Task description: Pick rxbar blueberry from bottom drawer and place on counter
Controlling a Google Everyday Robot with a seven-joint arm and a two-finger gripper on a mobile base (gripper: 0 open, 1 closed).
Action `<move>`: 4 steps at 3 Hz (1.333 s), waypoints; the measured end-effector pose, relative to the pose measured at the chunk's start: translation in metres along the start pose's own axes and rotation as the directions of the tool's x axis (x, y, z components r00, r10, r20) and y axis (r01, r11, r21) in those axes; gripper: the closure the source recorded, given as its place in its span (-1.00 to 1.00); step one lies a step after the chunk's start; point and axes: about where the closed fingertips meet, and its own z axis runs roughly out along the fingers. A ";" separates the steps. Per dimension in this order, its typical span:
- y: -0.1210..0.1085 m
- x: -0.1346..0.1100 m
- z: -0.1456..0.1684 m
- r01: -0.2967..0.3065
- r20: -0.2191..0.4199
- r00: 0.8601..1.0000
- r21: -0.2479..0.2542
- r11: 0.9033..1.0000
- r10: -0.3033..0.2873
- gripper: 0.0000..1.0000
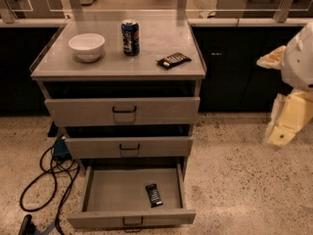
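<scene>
The rxbar blueberry (153, 195), a small dark bar with white print, lies flat in the open bottom drawer (112, 192), right of its middle and near the front. The counter (146, 45) is the pale grey cabinet top. My arm with the gripper (282, 131) hangs at the right edge of the view, far to the right of the cabinet and above floor level. It is well apart from the drawer and the bar, and nothing shows in it.
On the counter stand a white bowl (86, 46), a blue can (130, 37) and a black bar with white stripes (173, 60). The two upper drawers (122, 110) stick out slightly. Black cables (46, 182) lie on the floor to the left.
</scene>
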 end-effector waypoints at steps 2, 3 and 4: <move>0.077 0.040 0.188 -0.027 0.367 0.925 -0.204 0.979 0.102 -1.00; 0.119 0.039 0.301 -0.019 0.445 0.882 -0.297 0.955 0.155 -1.00; 0.127 0.031 0.401 -0.013 0.452 0.874 -0.344 0.939 0.177 -1.00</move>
